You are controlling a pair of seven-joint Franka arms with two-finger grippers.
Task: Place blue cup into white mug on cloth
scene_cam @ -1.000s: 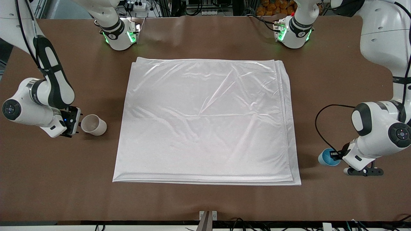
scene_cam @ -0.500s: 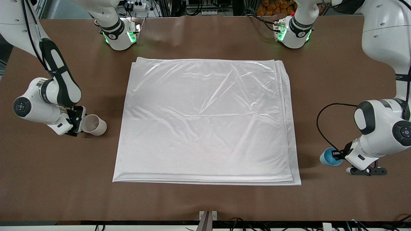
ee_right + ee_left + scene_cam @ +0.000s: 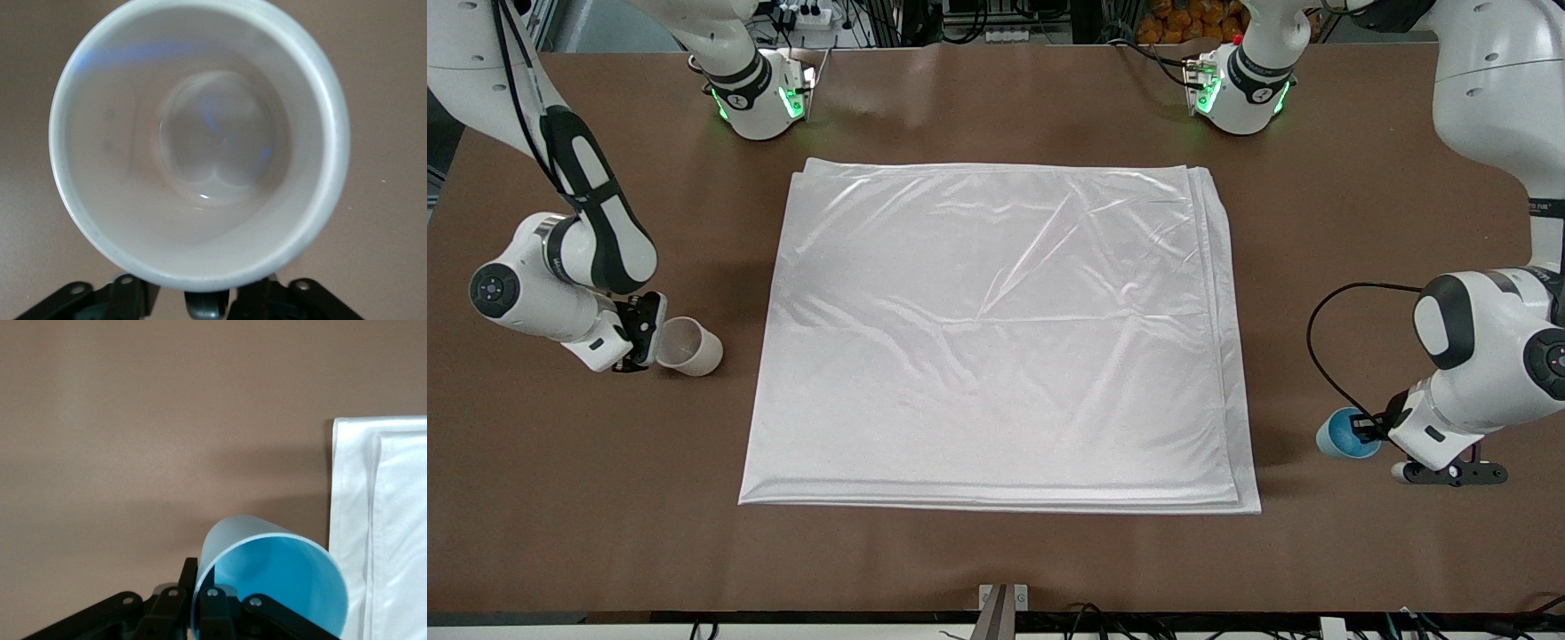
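The blue cup (image 3: 1343, 434) is held tipped above the brown table (image 3: 996, 551) just off the cloth's (image 3: 996, 338) edge, toward my left arm's end, and my left gripper (image 3: 1371, 428) has its fingers at the cup's rim, one inside and one outside as far as the left wrist view shows, so I seem to be pinching the wall. The white mug (image 3: 687, 346) sits on the table toward my right arm's end, beside the cloth, with my right gripper (image 3: 645, 331) pressed up to its rim; whether those jaws are closed on it I cannot tell
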